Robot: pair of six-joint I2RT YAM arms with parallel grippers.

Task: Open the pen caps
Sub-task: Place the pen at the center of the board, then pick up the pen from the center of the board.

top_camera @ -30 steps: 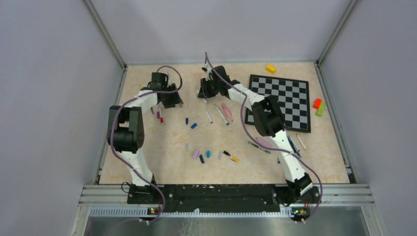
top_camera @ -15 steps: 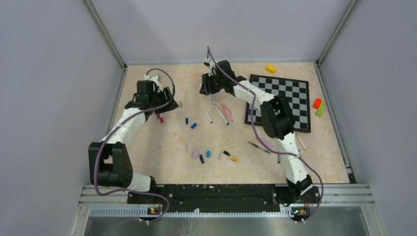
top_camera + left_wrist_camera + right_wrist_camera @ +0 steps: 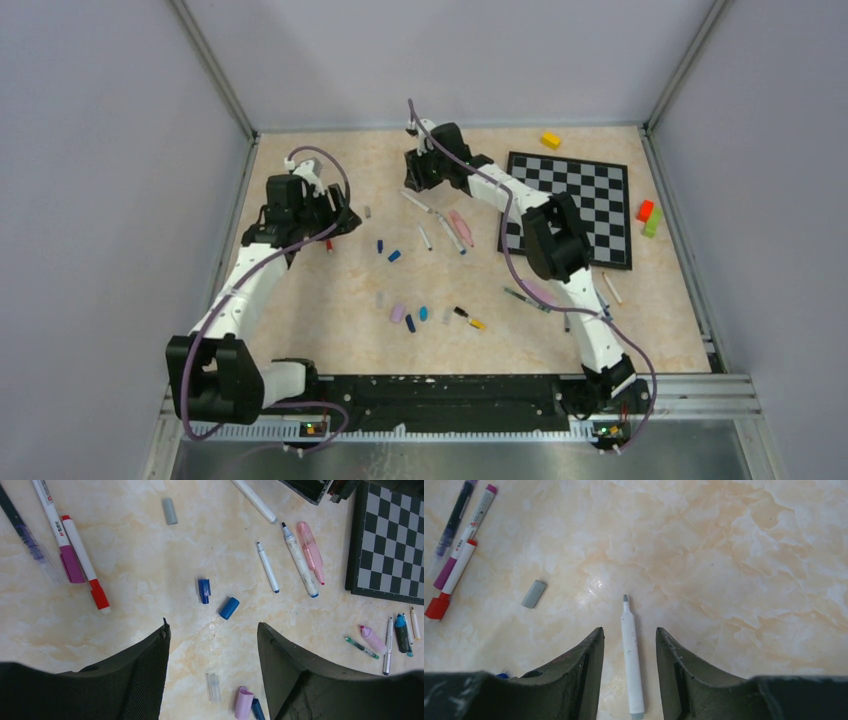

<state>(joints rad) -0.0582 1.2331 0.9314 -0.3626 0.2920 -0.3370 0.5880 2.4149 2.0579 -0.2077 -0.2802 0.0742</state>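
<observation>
1. The left gripper (image 3: 212, 626) hangs over the table (image 3: 150, 555) with its jaws spread wide and nothing between them. The bottom of the frame cuts off its finger bases.
2. The right gripper (image 3: 629, 631) is also parted. A white uncapped pen (image 3: 631, 665) lies on the table between its fingers with a gap on each side, and the pen's near end is cropped.
3. Six pen caps lie loose mid-table: grey cap (image 3: 170, 511) farthest, then navy cap (image 3: 204, 590), blue cap (image 3: 229, 608), clear cap (image 3: 213, 687) and lilac cap (image 3: 243, 702). The dark blue cap (image 3: 257, 709) is half cut off.
4. The red print on the purple-grip pen (image 3: 57, 530) at the left is too small to read.
</observation>
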